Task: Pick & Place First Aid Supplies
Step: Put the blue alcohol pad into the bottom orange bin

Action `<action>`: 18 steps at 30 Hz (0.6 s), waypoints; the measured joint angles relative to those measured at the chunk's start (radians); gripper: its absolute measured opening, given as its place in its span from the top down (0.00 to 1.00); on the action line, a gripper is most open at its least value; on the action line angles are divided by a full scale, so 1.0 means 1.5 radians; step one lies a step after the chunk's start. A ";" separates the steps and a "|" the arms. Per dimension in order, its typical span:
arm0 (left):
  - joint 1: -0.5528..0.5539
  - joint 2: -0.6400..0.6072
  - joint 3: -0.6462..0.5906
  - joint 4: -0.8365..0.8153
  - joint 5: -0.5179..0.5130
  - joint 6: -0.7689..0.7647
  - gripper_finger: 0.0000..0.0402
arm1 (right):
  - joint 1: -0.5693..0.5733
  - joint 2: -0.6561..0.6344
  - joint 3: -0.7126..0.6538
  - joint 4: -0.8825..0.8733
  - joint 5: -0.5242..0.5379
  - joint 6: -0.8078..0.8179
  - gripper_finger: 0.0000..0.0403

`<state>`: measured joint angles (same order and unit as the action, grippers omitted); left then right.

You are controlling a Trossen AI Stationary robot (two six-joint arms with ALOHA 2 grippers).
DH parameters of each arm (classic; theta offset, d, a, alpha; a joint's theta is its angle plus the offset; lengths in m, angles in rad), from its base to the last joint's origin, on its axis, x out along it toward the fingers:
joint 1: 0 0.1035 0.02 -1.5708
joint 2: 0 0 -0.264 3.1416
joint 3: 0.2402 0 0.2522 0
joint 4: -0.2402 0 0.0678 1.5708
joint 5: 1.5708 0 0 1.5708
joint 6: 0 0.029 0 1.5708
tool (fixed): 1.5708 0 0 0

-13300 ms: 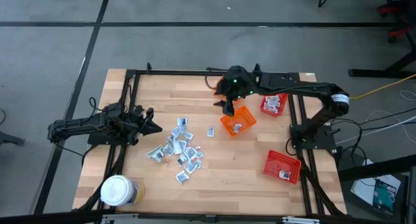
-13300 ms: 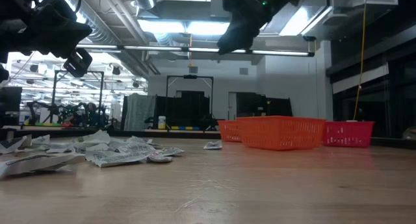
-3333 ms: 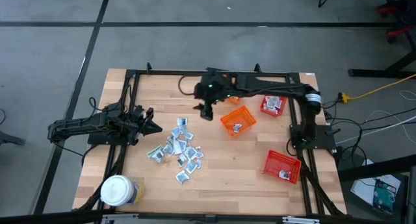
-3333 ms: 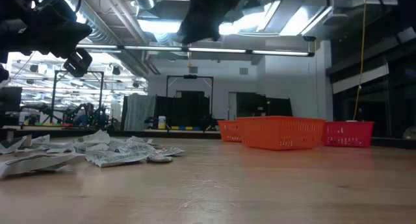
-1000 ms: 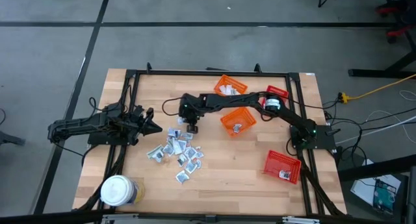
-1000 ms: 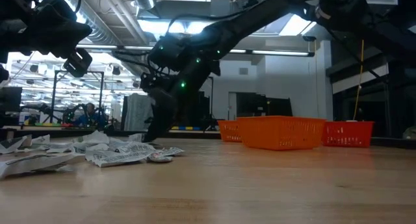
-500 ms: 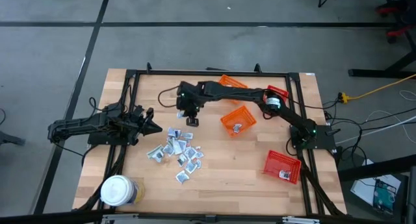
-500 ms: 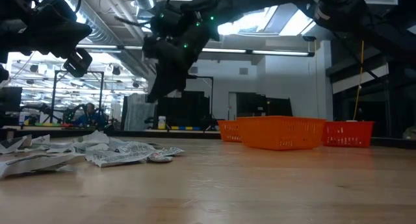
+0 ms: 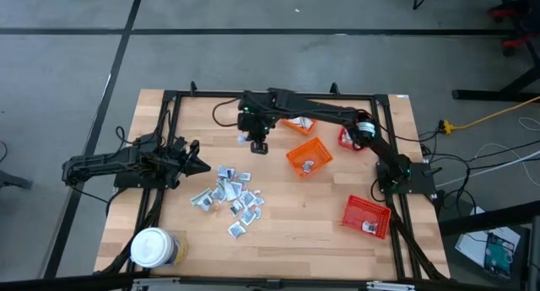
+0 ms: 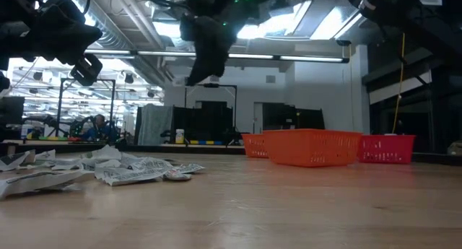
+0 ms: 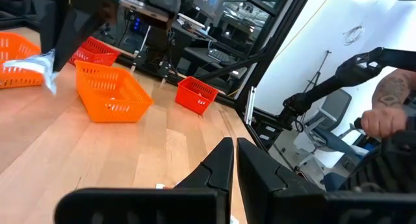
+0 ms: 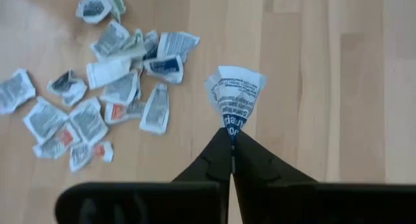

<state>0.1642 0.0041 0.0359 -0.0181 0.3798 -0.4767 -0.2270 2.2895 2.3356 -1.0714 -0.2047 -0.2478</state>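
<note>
Several small silvery-white sachets lie in a loose pile (image 9: pixel 226 195) left of the table's middle, also seen in the right wrist view as the pile (image 12: pixel 110 87). My right gripper (image 9: pixel 260 145) hangs high above the table, beyond the pile toward the far edge, shut on one white sachet with blue print (image 12: pixel 235 94). The same sachet (image 11: pixel 36 65) shows in the left wrist view under the dark right gripper. My left gripper (image 9: pixel 192 163) waits shut at the table's left edge, touching nothing. My right gripper pinches the sachet by one narrow end (image 12: pixel 232 124) between its two fingertips, the fingers pointing down from above. The sachet fans out wider beyond the fingertips and is lifted well clear of the table.
An orange basket (image 9: pixel 309 156) stands right of the right gripper, a second orange basket (image 9: pixel 297 122) behind the arm. One red basket (image 9: pixel 353 136) sits at the far right, another red basket (image 9: pixel 366 216) near right. A white-lidded jar (image 9: pixel 153 247) stands at the near left corner.
My right gripper, now shut, has risen from the far edge of the pile, carrying one sachet up clear of the table. It has drifted toward the table's far edge and slightly to the right. The pile has stayed where it was.
</note>
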 joint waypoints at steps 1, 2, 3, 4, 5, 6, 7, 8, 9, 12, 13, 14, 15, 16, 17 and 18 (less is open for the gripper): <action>0.000 0.000 0.000 0.000 0.000 0.000 0.96 | -0.002 -0.005 0.000 -0.008 0.000 -0.002 0.97; 0.000 0.000 0.000 0.000 0.000 0.000 0.96 | -0.003 -0.006 0.000 -0.024 0.000 -0.007 0.97; 0.000 0.000 0.000 0.000 0.000 0.000 0.96 | -0.003 -0.007 0.000 -0.038 0.000 -0.013 0.98; 0.000 0.000 0.000 0.000 0.000 0.000 0.96 | -0.005 -0.008 0.000 -0.043 0.000 -0.016 0.99; 0.000 0.000 0.000 0.000 0.000 0.000 0.96 | -0.006 -0.008 0.000 -0.050 -0.002 -0.018 0.99; 0.000 0.000 0.000 0.000 0.000 0.000 0.96 | -0.007 -0.008 0.000 -0.061 -0.005 -0.018 0.99; 0.000 0.000 0.000 0.000 0.000 0.000 0.96 | -0.009 -0.008 0.000 -0.072 -0.008 -0.018 0.99; 0.000 0.000 0.000 0.000 0.000 0.000 0.96 | -0.009 -0.008 0.000 -0.081 -0.009 -0.018 0.98; 0.000 0.000 0.000 0.000 0.000 0.000 0.96 | -0.009 -0.008 0.000 -0.089 -0.010 -0.019 0.98; 0.000 0.000 0.000 0.000 0.000 0.000 0.96 | -0.009 -0.009 0.000 -0.110 -0.010 -0.020 0.98; 0.000 0.000 0.000 0.000 0.000 0.000 0.96 | -0.009 -0.009 0.000 -0.118 -0.010 -0.021 0.98; 0.000 0.000 0.000 0.000 0.000 0.000 0.96 | -0.009 -0.010 0.000 -0.127 -0.010 -0.022 0.98; 0.000 0.000 0.000 0.000 0.000 0.000 0.96 | -0.009 -0.011 0.000 -0.134 -0.010 -0.024 0.99; 0.000 0.000 0.000 0.000 0.000 0.000 0.96 | -0.009 -0.015 0.000 -0.143 -0.011 -0.027 0.99; 0.000 0.000 0.000 0.000 0.000 0.000 0.96 | -0.009 -0.018 -0.001 -0.155 -0.010 -0.030 0.99; 0.000 0.000 0.000 0.000 0.000 0.000 0.96 | -0.009 -0.021 -0.001 -0.161 -0.011 -0.033 0.99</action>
<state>0.1644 0.0044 0.0360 -0.0181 0.3798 -0.4767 -0.2399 2.2587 2.3342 -1.3125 -0.2209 -0.2974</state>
